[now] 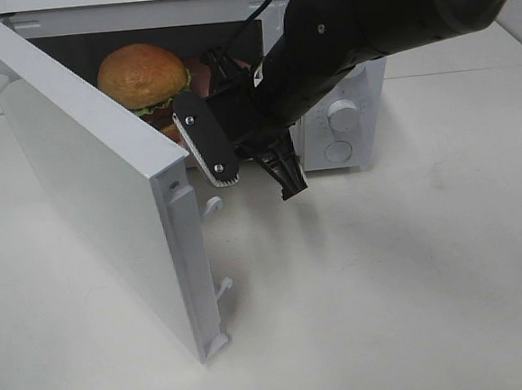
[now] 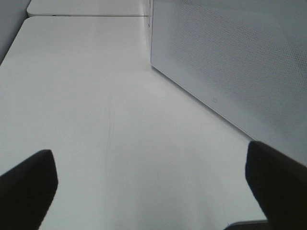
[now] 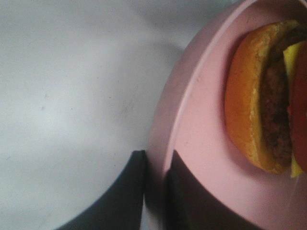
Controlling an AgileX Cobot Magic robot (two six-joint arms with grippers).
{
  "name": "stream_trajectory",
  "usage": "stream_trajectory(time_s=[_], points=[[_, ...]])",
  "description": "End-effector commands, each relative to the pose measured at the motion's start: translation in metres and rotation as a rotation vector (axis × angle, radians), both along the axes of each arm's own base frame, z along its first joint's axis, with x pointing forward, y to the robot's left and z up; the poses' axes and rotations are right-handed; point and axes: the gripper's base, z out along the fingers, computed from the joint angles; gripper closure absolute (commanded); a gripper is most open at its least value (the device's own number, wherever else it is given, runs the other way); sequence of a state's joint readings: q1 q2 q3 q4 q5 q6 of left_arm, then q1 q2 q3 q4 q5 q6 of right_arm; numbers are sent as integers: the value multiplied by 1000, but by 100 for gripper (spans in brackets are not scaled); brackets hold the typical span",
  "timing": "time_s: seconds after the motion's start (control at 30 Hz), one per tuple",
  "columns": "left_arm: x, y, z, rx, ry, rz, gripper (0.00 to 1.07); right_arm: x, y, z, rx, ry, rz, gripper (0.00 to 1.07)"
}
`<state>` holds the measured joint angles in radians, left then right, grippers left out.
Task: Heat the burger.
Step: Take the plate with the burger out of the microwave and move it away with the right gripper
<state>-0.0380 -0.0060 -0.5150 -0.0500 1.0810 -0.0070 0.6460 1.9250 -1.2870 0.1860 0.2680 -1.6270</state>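
Right end effector (image 3: 156,191) pinched the rim of the plate (image 3: 201,143), one finger above the rim and one under it, at the mouth of the microwave (image 1: 341,121). Left end effector (image 2: 151,191) hung spread wide and empty over the bench (image 2: 96,96), just beside the microwave's perforated side wall. Burger (image 1: 141,75) sat on the plate, inside the microwave cavity, toward the door (image 1: 87,172) side. Door stood swung fully open, to the burger's near side. Knobs (image 1: 342,114) showed on the microwave's front panel, on the far side of the arm from the burger.

Judged light but loose: a soft bun over stacked layers, likely to slide or topple if tilted or squeezed. Looked best carried by the stiff plate, not by the bun itself. Rim grip judged sound but off-centre, so the plate would want to be kept level and set down flat before release. Smooth plate surface possibly slippery under the bun.
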Motion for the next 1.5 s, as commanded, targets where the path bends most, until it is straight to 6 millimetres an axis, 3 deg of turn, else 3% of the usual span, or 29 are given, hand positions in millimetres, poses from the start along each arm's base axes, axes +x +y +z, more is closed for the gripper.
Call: stream_trajectory(time_s=[0.03, 1.5], points=[[0, 0, 1, -4, -13, -3, 7, -3, -5, 22, 64, -79, -14, 107], [0, 0, 1, -4, -13, -3, 7, -109, -89, 27, 64, -49, -48, 107]])
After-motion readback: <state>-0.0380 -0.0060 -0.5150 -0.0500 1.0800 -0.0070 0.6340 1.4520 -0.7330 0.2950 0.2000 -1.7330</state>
